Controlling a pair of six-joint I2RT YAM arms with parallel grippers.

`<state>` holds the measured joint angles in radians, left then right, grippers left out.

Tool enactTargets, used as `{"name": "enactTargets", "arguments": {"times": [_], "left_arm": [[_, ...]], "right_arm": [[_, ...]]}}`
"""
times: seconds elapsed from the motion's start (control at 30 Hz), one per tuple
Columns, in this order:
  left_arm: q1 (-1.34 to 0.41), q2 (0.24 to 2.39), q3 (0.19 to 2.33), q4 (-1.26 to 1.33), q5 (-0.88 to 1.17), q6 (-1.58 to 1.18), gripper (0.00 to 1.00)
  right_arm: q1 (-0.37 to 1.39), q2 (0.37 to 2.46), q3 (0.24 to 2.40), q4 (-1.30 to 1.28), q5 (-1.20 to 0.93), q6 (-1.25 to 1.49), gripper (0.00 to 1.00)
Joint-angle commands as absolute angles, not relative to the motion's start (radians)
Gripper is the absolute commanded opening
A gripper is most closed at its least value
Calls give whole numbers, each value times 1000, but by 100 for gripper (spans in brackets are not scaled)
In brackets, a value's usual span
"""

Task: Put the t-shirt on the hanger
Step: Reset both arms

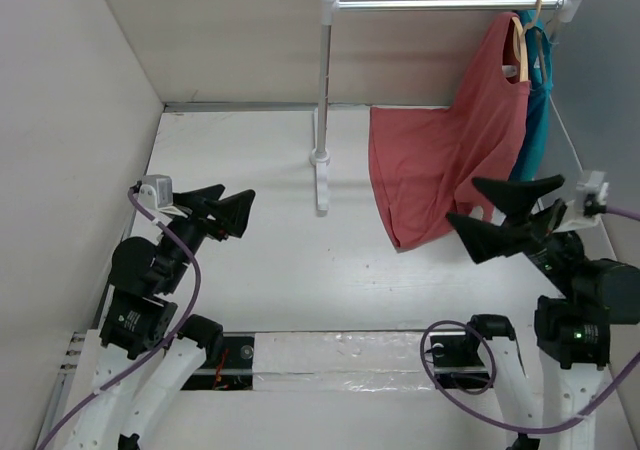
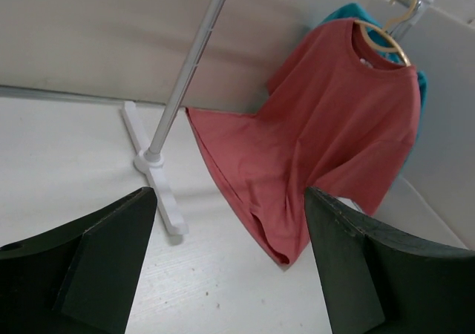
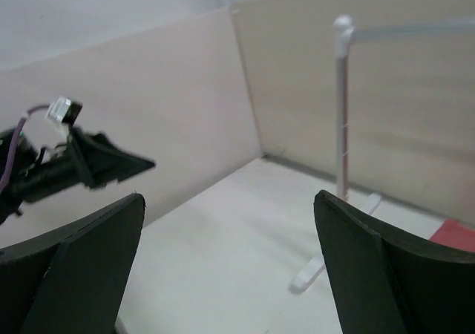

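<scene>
Top view: t-shirt hung on hanger, hooked on rail at far right, teal shirt just behind. Hem seen low over worktop. Left pincer spread wide, nothing held, well apart from t-shirt. Right pincer spread wide, empty, near hem.
Left wrist: t-shirt framed between parted fingers, untouched.
Right wrist: pincer gaping, empty; red t-shirt corner glimpsed at right edge.

Top view looks down from behind; wrist views face forward (all share rack).
</scene>
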<state>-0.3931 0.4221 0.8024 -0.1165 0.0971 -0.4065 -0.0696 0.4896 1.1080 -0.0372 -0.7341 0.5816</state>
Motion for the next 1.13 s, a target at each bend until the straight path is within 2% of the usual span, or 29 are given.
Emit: {"name": "enactTargets", "arguments": {"times": [0.0,0.07,0.2,0.37,0.8,1.1], "left_arm": [[-399,407,851,-78,78,-420,78],[-399,399,833,-89,74,-431,78],[-399,376,775,-121,51,-456,79],[-399,364,732,-137,35,-463,79],[-399,400,678,-81,35,-445,77],[-399,373,655,-69,31,-436,77]], "right_arm": [[-35,394,874,27,-872,667,100],[7,351,789,3,-882,651,100],[31,284,640,-200,-815,552,100],[63,261,543,-170,-792,566,100],[74,410,624,-83,-730,518,100],[74,456,707,-136,-687,465,100]]}}
